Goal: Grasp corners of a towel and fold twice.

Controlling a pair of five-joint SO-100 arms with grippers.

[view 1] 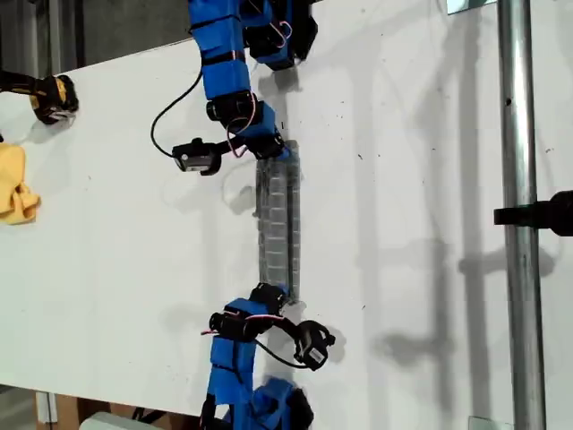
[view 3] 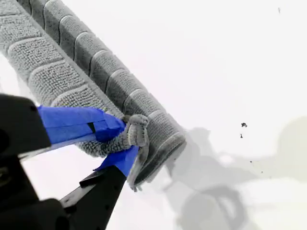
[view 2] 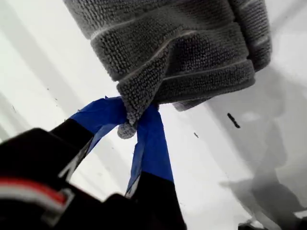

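On white table (view 1: 430, 179), towel (view 1: 277, 224) stretched; both grippers' fingers (view 2: 148, 143) clenched on corners.

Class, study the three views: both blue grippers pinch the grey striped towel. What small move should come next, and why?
Probably carry both ends sideways together and lay the towel down. My first gripper and my second gripper are each shut on a corner, and in the exterior view the cloth hangs as a narrow strip stretched between two arms above the white table.
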